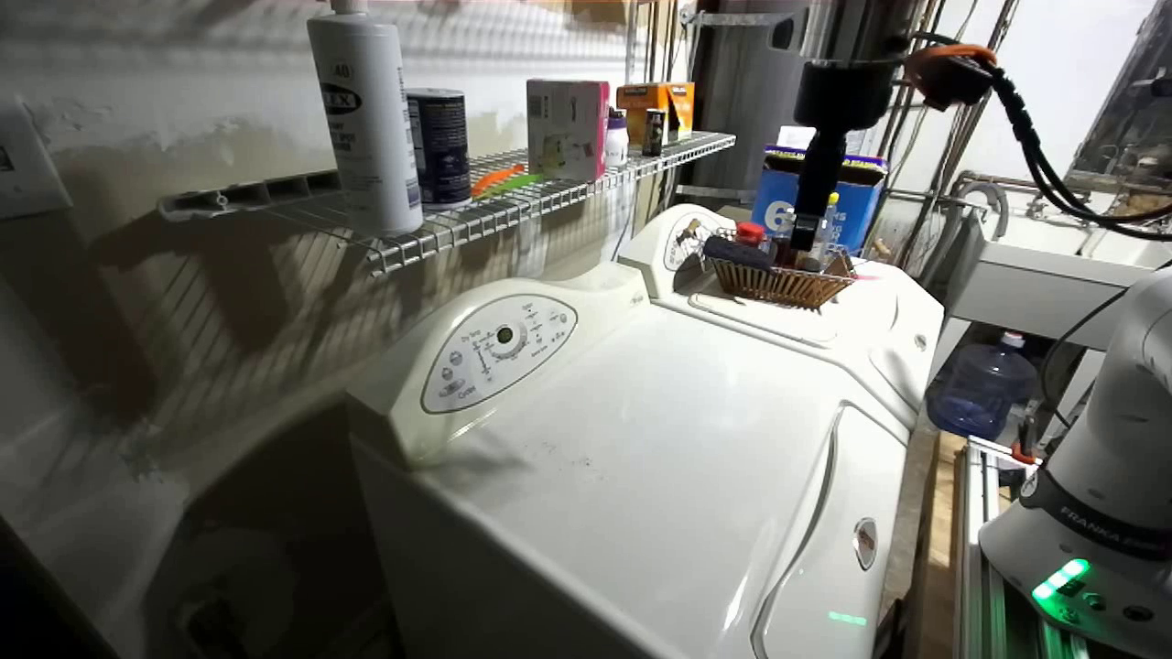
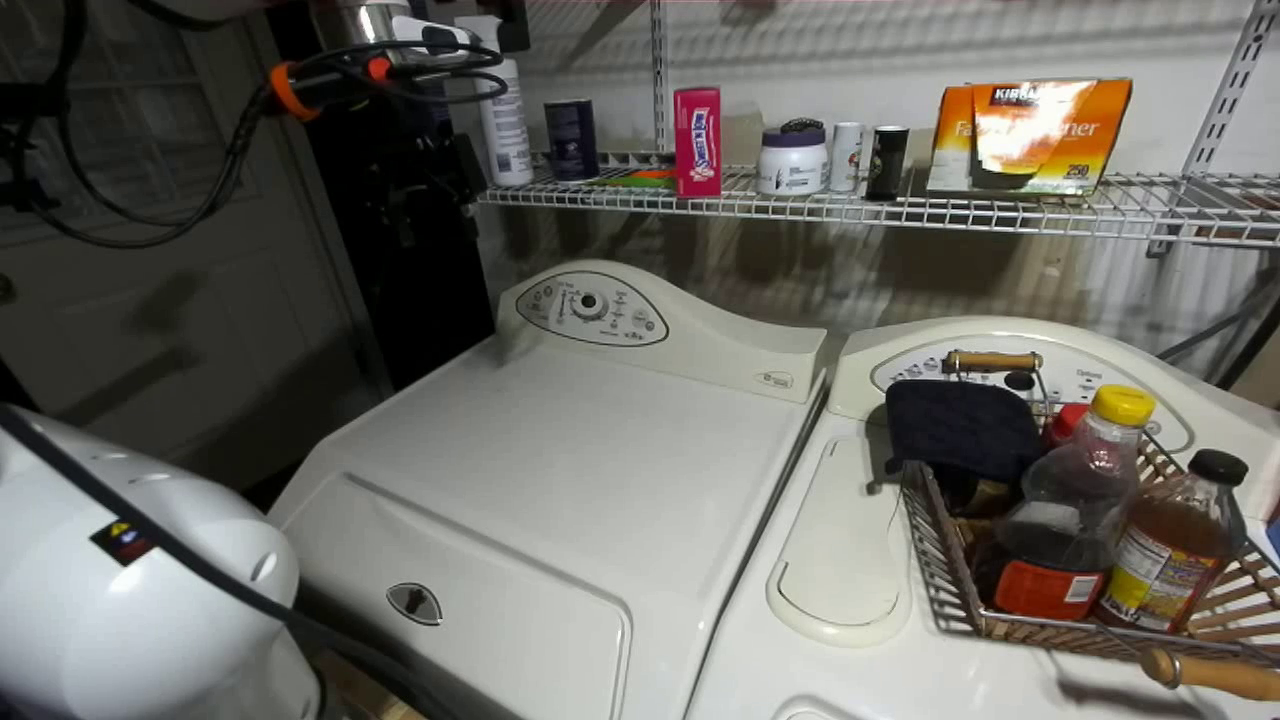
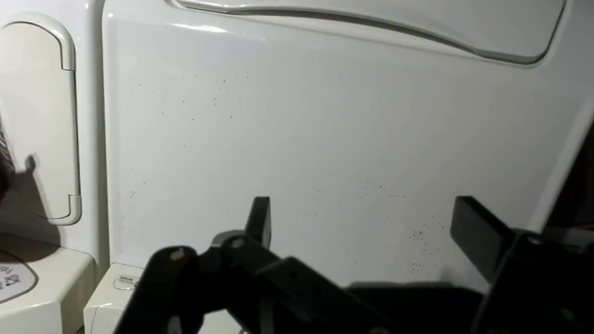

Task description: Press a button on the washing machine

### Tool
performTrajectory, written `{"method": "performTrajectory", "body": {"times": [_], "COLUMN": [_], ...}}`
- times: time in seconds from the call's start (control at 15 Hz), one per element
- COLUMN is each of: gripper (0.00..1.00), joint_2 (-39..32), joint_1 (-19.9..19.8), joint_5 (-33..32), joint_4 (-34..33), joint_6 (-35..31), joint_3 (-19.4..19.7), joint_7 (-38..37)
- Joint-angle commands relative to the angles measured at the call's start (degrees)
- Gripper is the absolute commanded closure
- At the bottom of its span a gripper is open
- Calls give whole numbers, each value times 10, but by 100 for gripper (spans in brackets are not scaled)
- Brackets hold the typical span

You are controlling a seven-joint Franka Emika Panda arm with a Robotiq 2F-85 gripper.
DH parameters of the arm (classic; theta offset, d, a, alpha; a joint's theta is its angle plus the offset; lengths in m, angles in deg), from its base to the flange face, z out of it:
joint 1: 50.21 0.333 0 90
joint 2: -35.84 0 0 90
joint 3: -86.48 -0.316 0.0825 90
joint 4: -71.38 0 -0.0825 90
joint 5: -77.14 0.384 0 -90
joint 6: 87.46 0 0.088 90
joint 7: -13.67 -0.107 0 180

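Observation:
The white washing machine has a broad flat glossy top; it also shows in an exterior view and the wrist view. Its oval control panel with a round dial and small buttons stands at the back; the panel also shows in an exterior view. In the wrist view the panel is out of sight behind the gripper. My gripper is open and empty, pointing down above the machine's top, apart from it. It also shows in an exterior view.
A wire shelf with bottles and boxes runs along the wall above the panel. A tall white spray bottle stands at its end. A second white machine adjoins, bearing a basket of bottles.

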Motion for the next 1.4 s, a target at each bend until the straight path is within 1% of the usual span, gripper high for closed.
{"method": "performTrajectory", "body": {"times": [0.0, 0.13, 0.33, 0.53, 0.6, 0.67, 0.73, 0.8, 1.07, 1.33], "gripper": [0, 0, 0, 0, 4, 28, 29, 32, 61, 89], "joint_2": [-8, -20, -28, -59, -75, -93, -113, -135, -215, -287], "joint_1": [7, 3, -5, -5, -2, -1, 2, 3, -7, -6], "joint_5": [-7, -10, -10, 11, 22, 30, 40, 49, 56, 69], "joint_4": [1, 14, 49, 70, 72, 73, 71, 66, 37, -5], "joint_6": [-16, -66, -173, -271, -299, -330, -356, -377, -428, -460], "joint_3": [9, 24, 55, 88, 97, 104, 108, 109, 103, 101], "joint_7": [-5, 13, 40, 66, 75, 81, 87, 85, 58, 46]}}
